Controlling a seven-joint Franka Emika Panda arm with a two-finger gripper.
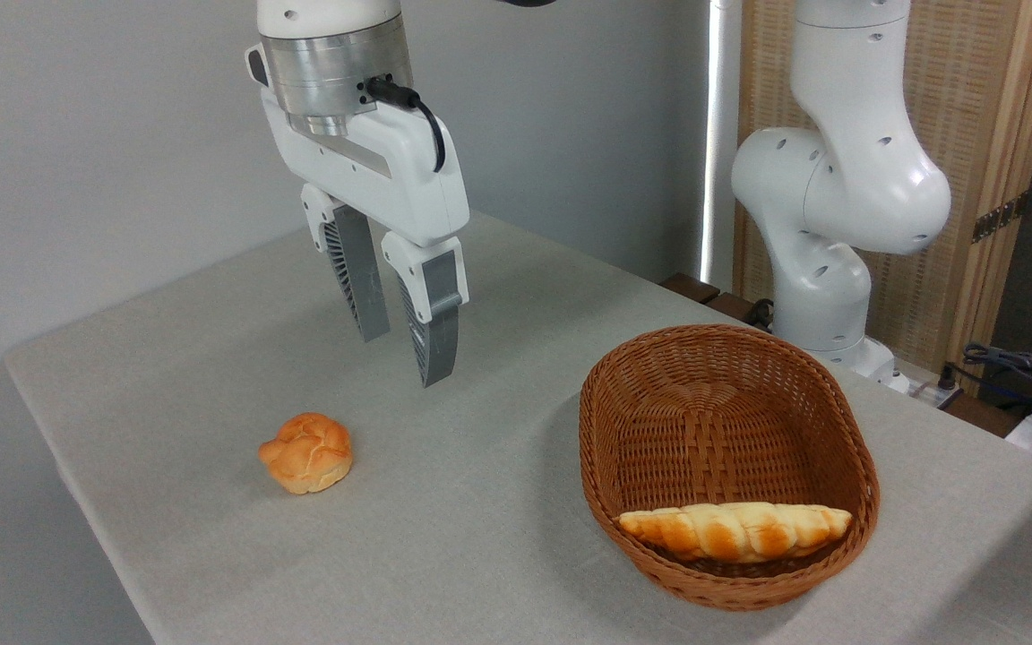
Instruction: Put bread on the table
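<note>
The bread (pixel 735 530) lies in the basket (pixel 659 376) by its near wall, long way running left to right. The pincer (pixel 404 345) hangs spread over the bench (pixel 480 502), holding nothing. The arm's top is cut off.
</note>
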